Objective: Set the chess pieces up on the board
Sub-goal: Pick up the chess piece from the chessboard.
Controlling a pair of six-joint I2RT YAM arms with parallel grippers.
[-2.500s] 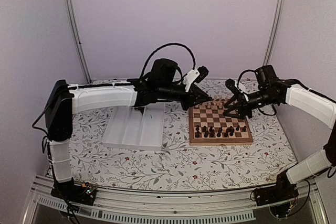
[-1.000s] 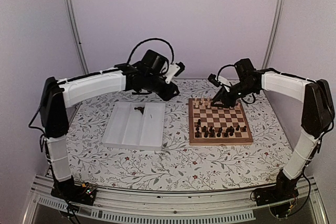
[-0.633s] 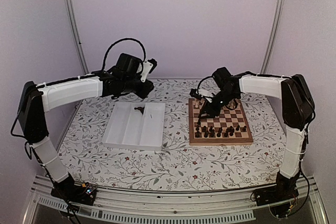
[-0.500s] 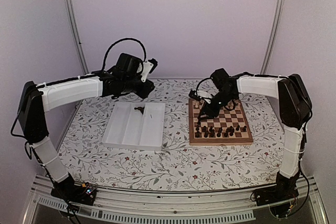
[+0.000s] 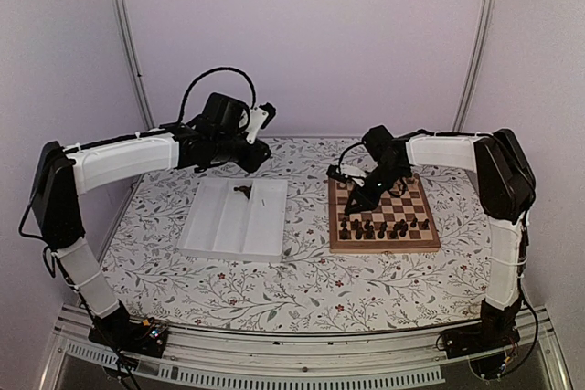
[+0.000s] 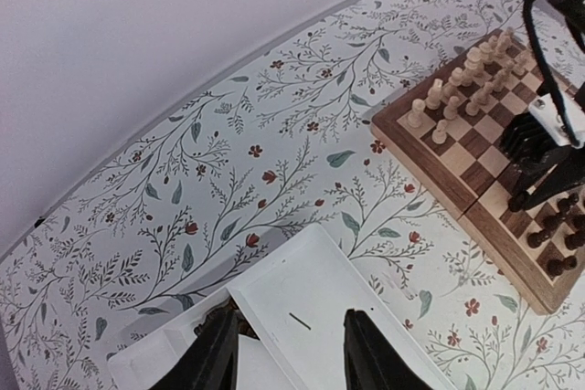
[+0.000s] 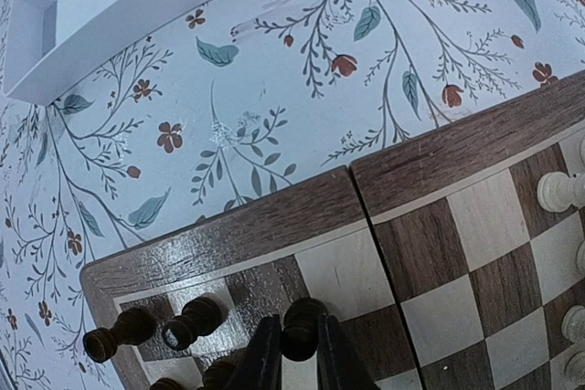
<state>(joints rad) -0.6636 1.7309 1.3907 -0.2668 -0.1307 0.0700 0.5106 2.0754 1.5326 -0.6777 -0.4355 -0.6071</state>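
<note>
The wooden board [image 5: 413,216] lies right of centre, with dark chess pieces [image 5: 382,226] along its near rows and pale ones at the far edge. My right gripper [image 5: 358,202] hangs over the board's left side. In the right wrist view it [image 7: 292,349] is shut on a dark chess piece [image 7: 303,327] just above the squares, next to other dark pieces [image 7: 194,316]. My left gripper [image 5: 253,160] is open and empty over the far end of the white tray [image 5: 219,230]; in the left wrist view it [image 6: 288,353] hovers above the tray [image 6: 320,289]. One dark piece [image 5: 241,191] lies in the tray.
The floral tablecloth [image 5: 302,280] covers the table. The board also shows in the left wrist view [image 6: 430,157] at the right, with my right arm [image 6: 548,148] over it. The back wall stands close behind both arms.
My right gripper has swung from the board's far side to its left side and come down onto the dark piece. My left arm pulled back from the board to above the tray.
</note>
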